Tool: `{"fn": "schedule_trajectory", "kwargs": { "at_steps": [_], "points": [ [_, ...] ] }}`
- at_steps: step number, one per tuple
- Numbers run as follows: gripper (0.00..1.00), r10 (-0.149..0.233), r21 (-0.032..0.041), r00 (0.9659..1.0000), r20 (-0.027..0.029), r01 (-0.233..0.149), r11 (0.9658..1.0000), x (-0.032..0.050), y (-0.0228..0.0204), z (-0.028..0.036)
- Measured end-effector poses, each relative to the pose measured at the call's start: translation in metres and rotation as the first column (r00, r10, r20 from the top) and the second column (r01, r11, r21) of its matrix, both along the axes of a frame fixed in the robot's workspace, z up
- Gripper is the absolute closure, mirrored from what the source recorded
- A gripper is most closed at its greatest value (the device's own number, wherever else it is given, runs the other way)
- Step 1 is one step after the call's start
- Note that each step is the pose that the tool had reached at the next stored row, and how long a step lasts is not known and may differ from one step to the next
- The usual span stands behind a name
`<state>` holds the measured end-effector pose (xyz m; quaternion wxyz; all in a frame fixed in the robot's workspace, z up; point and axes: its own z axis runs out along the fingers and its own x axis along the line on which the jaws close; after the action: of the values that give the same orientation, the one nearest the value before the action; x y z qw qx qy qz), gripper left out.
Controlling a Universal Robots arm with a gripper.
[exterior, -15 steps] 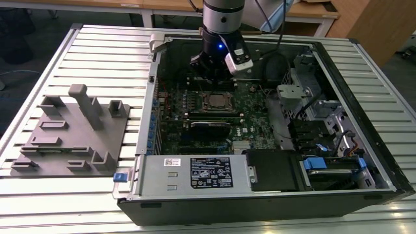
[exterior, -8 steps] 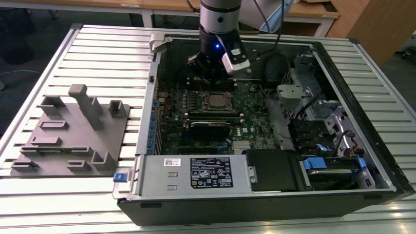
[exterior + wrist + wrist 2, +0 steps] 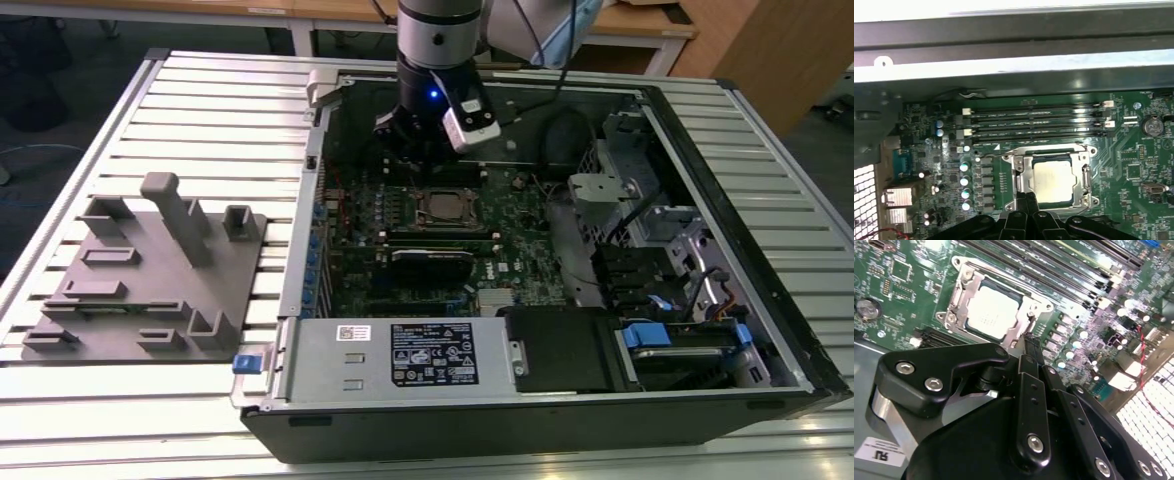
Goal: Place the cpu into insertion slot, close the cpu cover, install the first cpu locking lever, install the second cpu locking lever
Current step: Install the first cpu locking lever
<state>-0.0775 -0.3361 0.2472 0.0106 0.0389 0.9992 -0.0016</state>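
The cpu (image 3: 993, 310) (image 3: 1053, 181) lies flat in the insertion slot (image 3: 447, 208) on the green motherboard, its dull silver top facing up. The cpu cover (image 3: 961, 295) (image 3: 1021, 172) is down around it, and the chip shows through its window. A thin wire locking lever (image 3: 1004, 155) runs along one side of the socket. My gripper (image 3: 420, 160) (image 3: 1030, 338) (image 3: 1026, 196) hovers just off the socket's edge, toward the case's far wall in the exterior view. Its fingers are shut together, with nothing seen between them.
The open computer case (image 3: 747, 250) surrounds the board with tall metal walls. Long memory slots (image 3: 1034, 120) lie beside the socket. A power supply box (image 3: 400, 355) sits at the case's near end, with black cables (image 3: 574, 130) and drive cages on the exterior view's right. A grey fixture plate (image 3: 147, 270) stands outside.
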Motion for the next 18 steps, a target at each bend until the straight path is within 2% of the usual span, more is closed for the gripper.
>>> {"fn": "schedule_trajectory", "kwargs": {
  "at_steps": [6,14,18],
  "points": [
    [0.89,0.0,0.0,1.0,0.0,0.0,1.0,-0.0065,0.0,0.0],
    [0.89,0.0,0.0,1.0,0.0,0.0,1.0,-0.0068,0.0,0.0],
    [0.89,0.0,0.0,1.0,0.0,0.0,1.0,-0.0068,0.0,0.0033]
  ]
}}
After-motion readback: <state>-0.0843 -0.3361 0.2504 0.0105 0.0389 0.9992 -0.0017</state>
